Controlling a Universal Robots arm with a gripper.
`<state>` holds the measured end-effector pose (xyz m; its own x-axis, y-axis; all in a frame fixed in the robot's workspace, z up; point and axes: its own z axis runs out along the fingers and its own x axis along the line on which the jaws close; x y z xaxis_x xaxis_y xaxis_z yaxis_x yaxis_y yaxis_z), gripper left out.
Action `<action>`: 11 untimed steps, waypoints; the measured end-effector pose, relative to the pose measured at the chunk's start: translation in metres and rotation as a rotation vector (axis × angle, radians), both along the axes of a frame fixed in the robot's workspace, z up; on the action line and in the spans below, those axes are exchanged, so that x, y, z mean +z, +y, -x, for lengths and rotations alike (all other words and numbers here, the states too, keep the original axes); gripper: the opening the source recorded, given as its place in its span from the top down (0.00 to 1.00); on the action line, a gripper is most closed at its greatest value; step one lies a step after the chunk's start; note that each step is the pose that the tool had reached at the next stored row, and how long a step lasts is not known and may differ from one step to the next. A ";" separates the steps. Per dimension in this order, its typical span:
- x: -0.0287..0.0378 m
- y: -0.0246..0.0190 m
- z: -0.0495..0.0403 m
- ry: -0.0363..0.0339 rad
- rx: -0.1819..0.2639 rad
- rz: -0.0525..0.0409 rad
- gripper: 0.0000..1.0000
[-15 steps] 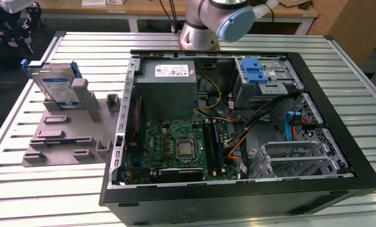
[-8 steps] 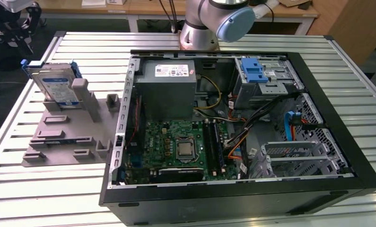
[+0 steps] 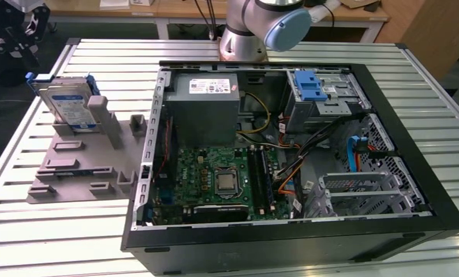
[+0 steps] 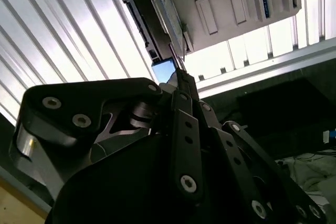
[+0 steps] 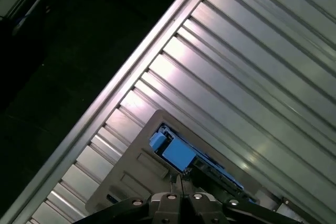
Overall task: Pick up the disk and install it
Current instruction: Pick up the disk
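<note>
We find the disk (image 3: 67, 103) standing on edge in a grey rack (image 3: 79, 173), upper left of the exterior view. Our gripper (image 5: 178, 178) hovers near it, closed and empty. The disk is probably heavy, rigid and shock-sensitive, so we'd clamp its blue frame.

I see bare slatted metal table (image 3: 19, 151) at the exterior view's left of the grey plastic fixture (image 3: 75, 167); its upright grey post (image 3: 100, 115) stands just beside the blue-framed silver disk (image 3: 66, 104).

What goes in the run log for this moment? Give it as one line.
phase: pre-grasp | gripper: shut, empty, close to disk | disk: upright in grey holder, outside the computer case, not installed
</note>
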<state>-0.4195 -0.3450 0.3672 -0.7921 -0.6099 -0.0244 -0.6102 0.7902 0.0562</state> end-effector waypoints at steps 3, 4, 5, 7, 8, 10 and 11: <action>0.0000 0.0000 0.0000 -0.0001 0.008 0.0000 0.89; 0.0000 0.0000 0.0000 -0.0001 0.008 0.0000 0.89; 0.0000 0.0000 0.0000 -0.0001 0.009 0.0000 0.89; 0.0000 0.0000 0.0000 -0.0002 0.011 0.0001 0.89; 0.0000 0.0000 0.0000 -0.0001 0.016 0.0000 0.89; -0.0001 0.0000 0.0000 -0.0003 0.041 0.0000 0.89; -0.0001 0.0000 0.0000 -0.0002 0.058 0.0000 0.89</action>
